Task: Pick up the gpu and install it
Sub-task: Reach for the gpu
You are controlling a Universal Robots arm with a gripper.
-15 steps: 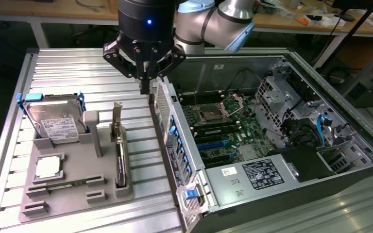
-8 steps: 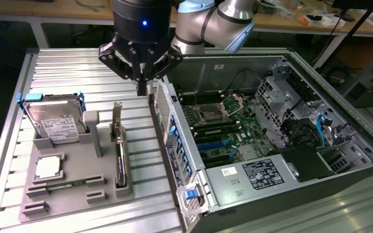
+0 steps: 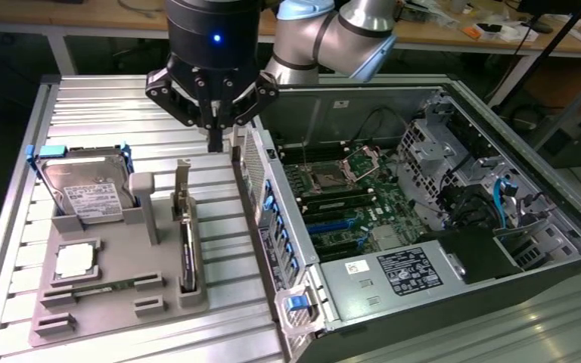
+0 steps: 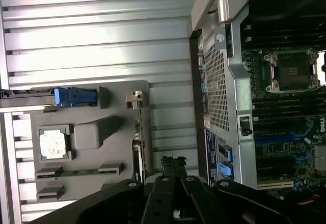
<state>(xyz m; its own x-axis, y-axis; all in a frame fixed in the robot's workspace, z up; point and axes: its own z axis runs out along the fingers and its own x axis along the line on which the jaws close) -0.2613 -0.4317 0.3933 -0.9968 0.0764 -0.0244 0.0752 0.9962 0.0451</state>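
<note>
The gpu (image 3: 185, 246) stands on edge in a slot of a grey holder tray (image 3: 109, 306), its long silver bracket (image 3: 181, 189) rising at the card's 12 o'clock end in the exterior view. It shows edge-on, so its faces are hard to make out, and its lower edge is sunk in the slot. In the wrist view the gpu (image 4: 136, 142) is a thin dark line, its near end hidden behind the tool's black body.

The tool (image 3: 214, 144) hangs above the counter (image 3: 109, 106), at about 1 o'clock from the bracket and apart from it. Its fingers are pressed together into one narrow tip. In the wrist view the tool (image 4: 173, 162) lies just beside the card's line, not touching it. The arm above is cut off by the exterior view's upper edge.

On the same tray, at 9 o'clock from the bracket, a hard drive (image 3: 87, 193) with blue corners leans in its cradle. A square processor chip (image 3: 73, 261) lies at 9 o'clock from the card, and a slim memory stick (image 3: 104, 286) at 8 o'clock.

At the card's 3 o'clock lies the open computer case (image 3: 392, 276) with the motherboard (image 3: 346, 204) exposed. Its rear wall screens the board's nearest strip, and dark cables crowd the 3 o'clock side.
</note>
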